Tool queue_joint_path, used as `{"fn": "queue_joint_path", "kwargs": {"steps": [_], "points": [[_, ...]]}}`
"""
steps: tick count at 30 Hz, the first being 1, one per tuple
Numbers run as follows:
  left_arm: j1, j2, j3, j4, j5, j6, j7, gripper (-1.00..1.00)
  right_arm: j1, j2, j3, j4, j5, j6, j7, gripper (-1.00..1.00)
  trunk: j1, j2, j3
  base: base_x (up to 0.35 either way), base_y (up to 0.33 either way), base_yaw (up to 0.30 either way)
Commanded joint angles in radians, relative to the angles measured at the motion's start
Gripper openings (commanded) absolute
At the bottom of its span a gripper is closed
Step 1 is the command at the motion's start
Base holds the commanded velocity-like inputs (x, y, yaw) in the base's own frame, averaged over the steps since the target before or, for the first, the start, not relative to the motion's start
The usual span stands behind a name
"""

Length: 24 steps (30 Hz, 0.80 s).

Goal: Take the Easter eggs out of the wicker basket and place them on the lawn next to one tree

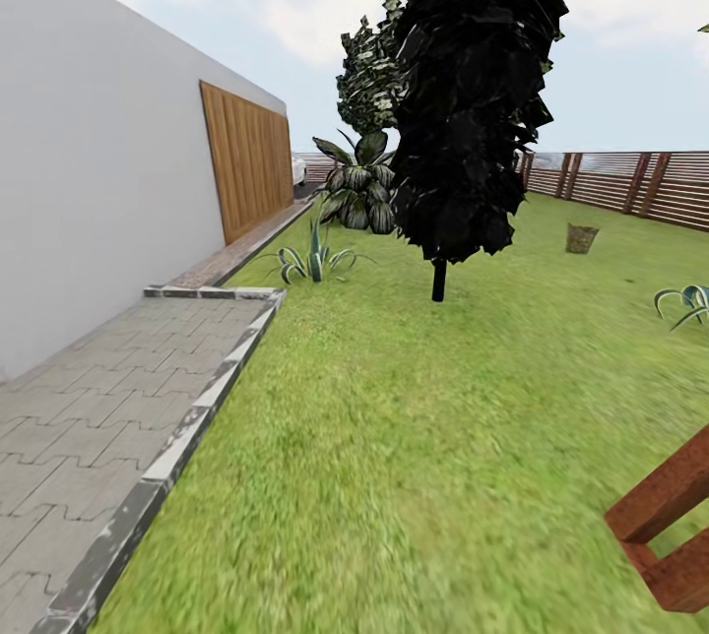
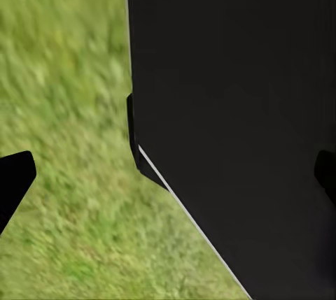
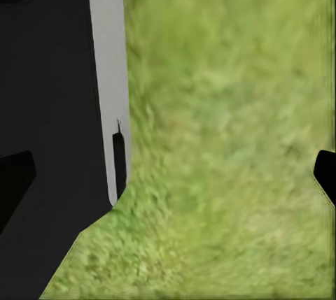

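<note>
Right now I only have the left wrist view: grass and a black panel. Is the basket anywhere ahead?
Observer: Yes. The head view shows the basket far off on the lawn, ahead to the right, short of the fence.
Operator: Anything between us and it?
Observer: A dark tree stands nearer than the basket and to its left.
Operator: Anything close on my right?
Observer: A red-brown wooden frame juts in at the head view's lower right corner.
</note>
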Motion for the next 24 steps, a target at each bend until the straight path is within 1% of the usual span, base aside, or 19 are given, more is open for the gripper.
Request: {"fn": "queue_joint_path", "kwargs": {"steps": [1,2,5,8,24], "points": [[0.001,0.001,0.0,-0.008,0.0,0.0,-0.001,1.0,0.0,-0.006,0.0,0.0,0.0,-0.001,-0.001,1.0,0.0,0.0,-0.001,0.0,0.0,0.0],[0.001,-0.001,0.0,-0.013,0.0,0.001,-0.001,1.0,0.0,-0.011,-0.002,0.0,-0.001,-0.004,-0.002,1.0,0.0,0.0,-0.001,0.0,0.0,0.0],[0.001,-0.005,0.001,-0.03,0.0,0.003,-0.001,1.0,0.0,-0.008,-0.003,0.002,-0.003,-0.008,-0.005,1.0,0.0,0.0,-0.001,0.019,0.0,0.0],[0.001,-0.005,0.001,-0.047,-0.001,0.004,-0.001,1.0,0.0,-0.007,-0.002,0.002,-0.001,-0.01,-0.006,1.0,0.0,0.0,-0.001,0.203,0.0,0.0],[0.001,-0.005,0.001,-0.053,-0.003,0.006,-0.001,1.0,0.0,-0.004,-0.001,0.003,-0.001,-0.013,-0.01,1.0,0.0,0.0,-0.001,0.333,0.0,0.0]]}}
